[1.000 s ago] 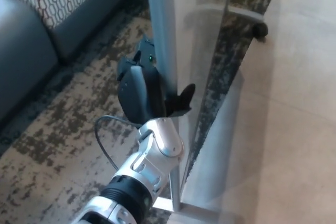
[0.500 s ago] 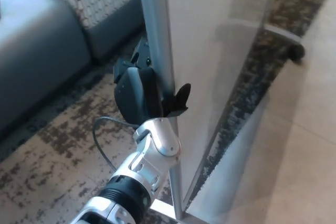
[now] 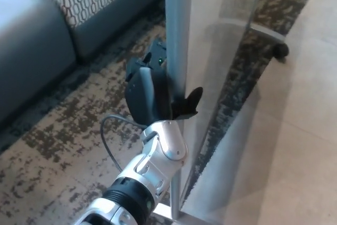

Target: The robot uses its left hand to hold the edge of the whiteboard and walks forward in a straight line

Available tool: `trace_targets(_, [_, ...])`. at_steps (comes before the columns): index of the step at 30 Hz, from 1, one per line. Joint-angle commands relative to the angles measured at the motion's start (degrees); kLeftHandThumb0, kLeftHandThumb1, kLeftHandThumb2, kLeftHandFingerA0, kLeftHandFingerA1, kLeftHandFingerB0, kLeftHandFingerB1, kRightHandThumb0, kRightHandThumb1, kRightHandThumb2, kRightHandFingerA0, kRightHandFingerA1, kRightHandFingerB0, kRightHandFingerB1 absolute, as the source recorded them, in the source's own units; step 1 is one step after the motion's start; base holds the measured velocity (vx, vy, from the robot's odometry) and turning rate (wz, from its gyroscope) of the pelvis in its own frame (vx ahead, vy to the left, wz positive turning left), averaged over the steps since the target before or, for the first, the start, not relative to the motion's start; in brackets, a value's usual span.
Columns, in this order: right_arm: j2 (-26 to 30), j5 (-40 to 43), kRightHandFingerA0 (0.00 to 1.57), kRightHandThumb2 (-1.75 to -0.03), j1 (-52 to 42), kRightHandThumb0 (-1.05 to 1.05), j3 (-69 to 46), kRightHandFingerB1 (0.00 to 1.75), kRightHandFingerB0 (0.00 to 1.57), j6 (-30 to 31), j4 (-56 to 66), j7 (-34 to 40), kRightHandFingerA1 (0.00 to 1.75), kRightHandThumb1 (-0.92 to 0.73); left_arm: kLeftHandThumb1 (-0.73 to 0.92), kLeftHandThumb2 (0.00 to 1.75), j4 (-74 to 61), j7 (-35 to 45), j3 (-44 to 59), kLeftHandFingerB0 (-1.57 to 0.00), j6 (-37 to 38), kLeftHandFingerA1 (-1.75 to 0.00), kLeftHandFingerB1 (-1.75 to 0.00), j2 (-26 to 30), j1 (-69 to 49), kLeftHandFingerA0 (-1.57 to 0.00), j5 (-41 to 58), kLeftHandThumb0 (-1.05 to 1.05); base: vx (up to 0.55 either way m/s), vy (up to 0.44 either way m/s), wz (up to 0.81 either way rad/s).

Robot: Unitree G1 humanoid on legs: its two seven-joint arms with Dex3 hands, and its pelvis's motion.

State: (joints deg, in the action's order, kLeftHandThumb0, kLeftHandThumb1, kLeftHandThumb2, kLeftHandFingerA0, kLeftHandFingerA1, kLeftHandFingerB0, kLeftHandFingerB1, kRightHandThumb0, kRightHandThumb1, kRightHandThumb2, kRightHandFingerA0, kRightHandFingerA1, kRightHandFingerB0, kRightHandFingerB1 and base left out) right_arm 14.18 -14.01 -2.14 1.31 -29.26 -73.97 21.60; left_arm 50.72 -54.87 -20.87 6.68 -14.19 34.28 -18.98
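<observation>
Since the job is being done on foot, the floor is carrying everything, its patterned carpet on the robot's left meeting paler, smooth flooring on the right. The whiteboard is standing upright roughly along that seam, seen almost edge-on. That is probably so it can be rolled ahead in a straight line rather than swung around. A grey sofa is sitting along the far left edge of the carpet, well apart from the board, so the path beside it is looking free.

The silver left forearm is reaching up from the bottom of the view towards the board's grey frame edge, placing the wrist just beside the post. The left hand is grasping that edge. Its black body is pressing against the carpet side of the post, while one of its fingers is hooking round onto the board's pale face. Pinching the frame from both sides like this is likely giving the robot steering control as it walks.

A thin cable is looping loosely off the wrist, clear of the board. At the far end, a small dark caster is resting on the floor under the board's foot. The right hand is not showing anywhere.
</observation>
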Motion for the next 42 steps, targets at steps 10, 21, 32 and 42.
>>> trace_targets(10, [1.0,-0.8,0.5,-0.82,0.2,-0.46,0.5,0.51,0.43,-0.2,-0.3,0.2,0.64,-0.46,0.48,0.96,-17.9,36.4,-1.1,0.0,-16.6,-0.07,0.0,3.1,-2.2,0.0,7.1,-0.9,0.03,-0.001,0.1])
trace_targets(21, [1.0,-0.8,0.52,-0.82,0.2,-0.46,0.7,0.5,0.42,0.0,-0.3,-0.2,0.64,-0.47,0.52,0.98,-23.5,45.1,-1.9,0.0,-20.4,-0.03,0.0,8.0,-7.2,0.0,9.6,-0.96,0.0,0.0,0.0])
trace_targets(32, [0.3,0.1,0.54,-0.57,0.4,-0.39,-0.1,0.36,0.51,-0.2,-0.4,-0.4,0.54,-0.58,0.63,0.61,-34.2,53.8,-0.5,0.0,-21.1,0.0,0.0,13.6,-15.4,0.0,15.5,-1.05,0.0,0.0,0.0])
trace_targets(42, [-0.4,-0.9,0.52,-0.79,0.3,-0.43,1.0,0.5,0.44,-0.5,-0.1,0.6,0.61,-0.46,0.61,1.04,-54.1,60.8,7.3,0.0,-18.8,-0.13,-0.02,33.2,-38.0,0.0,18.9,-1.05,0.0,0.0,0.0])
